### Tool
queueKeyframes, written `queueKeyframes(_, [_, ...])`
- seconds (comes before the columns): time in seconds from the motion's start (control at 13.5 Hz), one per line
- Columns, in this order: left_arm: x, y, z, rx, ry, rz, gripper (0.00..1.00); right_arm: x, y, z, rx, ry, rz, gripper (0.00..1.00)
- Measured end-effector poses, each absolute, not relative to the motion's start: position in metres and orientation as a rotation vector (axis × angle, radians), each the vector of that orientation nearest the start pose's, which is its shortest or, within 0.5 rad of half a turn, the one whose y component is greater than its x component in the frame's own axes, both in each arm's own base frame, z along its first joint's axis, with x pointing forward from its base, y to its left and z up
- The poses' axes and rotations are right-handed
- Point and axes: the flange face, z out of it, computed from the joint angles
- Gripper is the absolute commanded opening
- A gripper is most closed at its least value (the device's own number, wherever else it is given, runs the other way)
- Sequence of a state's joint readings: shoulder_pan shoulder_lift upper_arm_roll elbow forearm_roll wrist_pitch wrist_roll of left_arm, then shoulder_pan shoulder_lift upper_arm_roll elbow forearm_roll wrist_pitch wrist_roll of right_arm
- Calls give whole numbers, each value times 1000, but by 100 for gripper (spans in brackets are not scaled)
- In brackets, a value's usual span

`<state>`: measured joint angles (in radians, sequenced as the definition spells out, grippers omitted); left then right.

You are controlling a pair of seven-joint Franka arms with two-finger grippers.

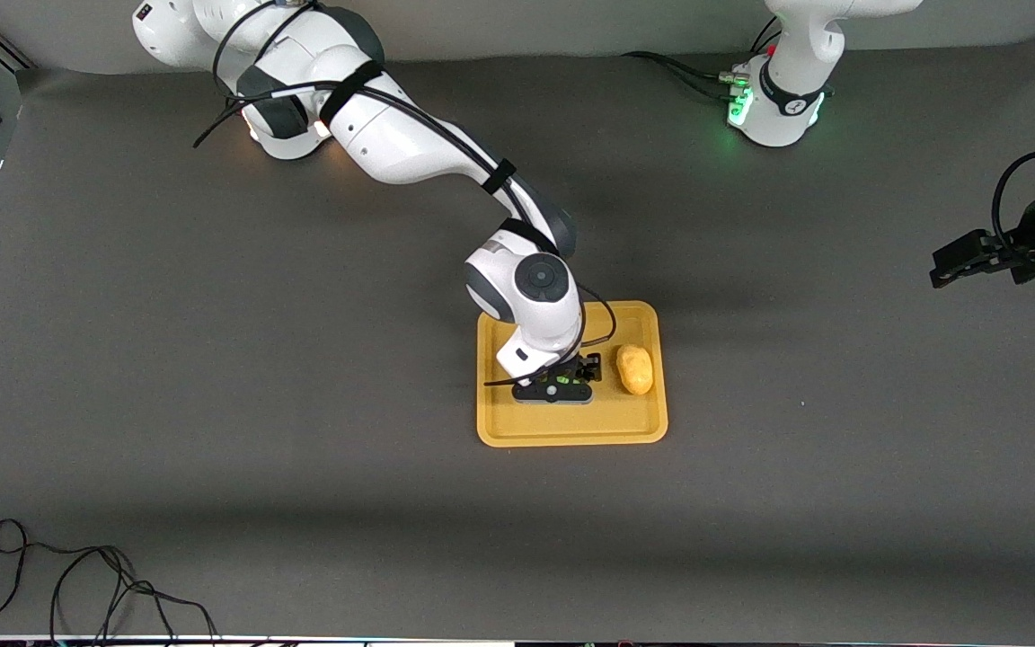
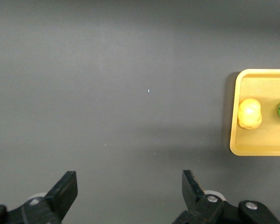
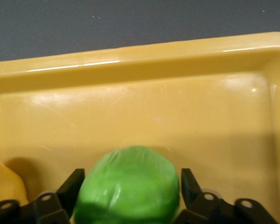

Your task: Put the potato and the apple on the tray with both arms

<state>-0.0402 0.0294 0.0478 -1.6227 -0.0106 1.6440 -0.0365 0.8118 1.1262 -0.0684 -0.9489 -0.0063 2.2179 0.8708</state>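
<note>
The yellow-orange tray (image 1: 571, 427) lies mid-table. The potato (image 1: 634, 368) lies on it, toward the left arm's end, and also shows in the left wrist view (image 2: 249, 113). My right gripper (image 1: 558, 382) is low over the tray's middle, opening around the green apple (image 3: 128, 186), which fills the space between its fingers. In the front view only slivers of the apple (image 1: 562, 377) show under the hand. The right wrist view shows the tray floor and rim (image 3: 130, 107) and the potato's edge (image 3: 4, 186). My left gripper (image 1: 940, 270) waits open and empty (image 2: 129, 179) above bare table at the left arm's end.
The table is a dark grey mat. A loose black cable (image 1: 77, 584) lies at the corner nearest the front camera at the right arm's end. The left arm's base (image 1: 778, 108) stands at the table's back edge.
</note>
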Motion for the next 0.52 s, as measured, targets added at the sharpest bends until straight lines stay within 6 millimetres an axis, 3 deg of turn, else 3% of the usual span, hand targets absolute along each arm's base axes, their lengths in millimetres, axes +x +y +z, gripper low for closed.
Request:
queueKeyframes(0.07, [569, 5, 590, -3147, -73, 6, 100, 576, 554, 197, -3092, 133, -209, 100])
queueKeyframes(0.22, [569, 8, 586, -3137, -73, 11, 100, 583, 545, 234, -3131, 161, -184, 100])
queueKeyframes(0.37, [570, 8, 581, -3132, -71, 17, 100, 594, 523, 298, -3168, 225, -157, 100])
queueKeyframes(0.52, [570, 8, 580, -3132, -67, 21, 100, 610, 479, 377, -3181, 336, -109, 100])
